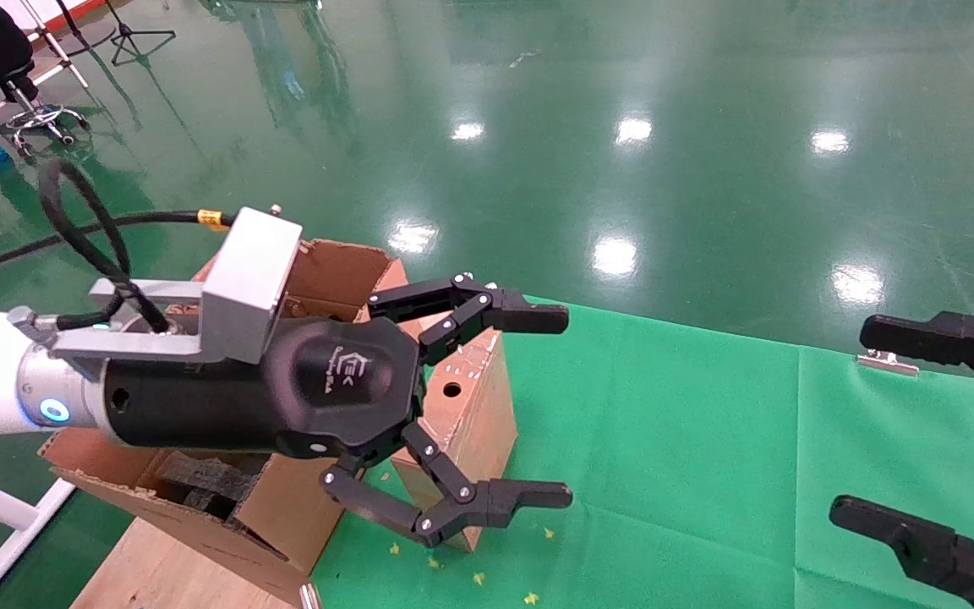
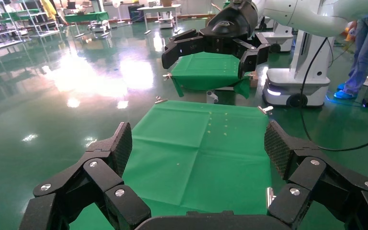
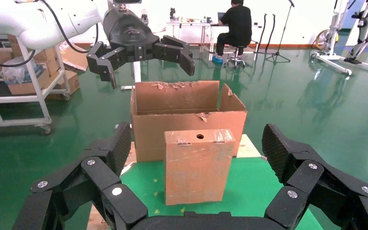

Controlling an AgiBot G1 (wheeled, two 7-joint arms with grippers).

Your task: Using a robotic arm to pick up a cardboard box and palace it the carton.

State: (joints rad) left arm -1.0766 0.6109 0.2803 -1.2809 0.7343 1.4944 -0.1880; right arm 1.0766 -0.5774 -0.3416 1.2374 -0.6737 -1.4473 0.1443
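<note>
Hovering spread above the cardboard box [image 1: 470, 397], the left hand [image 1: 529, 406] carries an illegible logo.

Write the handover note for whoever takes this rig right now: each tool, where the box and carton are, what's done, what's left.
Left tool: open, empty, raised beside the cardboard box, not touching it.
Right tool: open, empty, off at the right over the green cloth.
The cardboard box stands upright on the cloth, just to the right of the carton.
The carton has its flaps up and black foam inside.
Done: nothing grasped.
Left: grip the box, lift it, set it in the carton.
</note>
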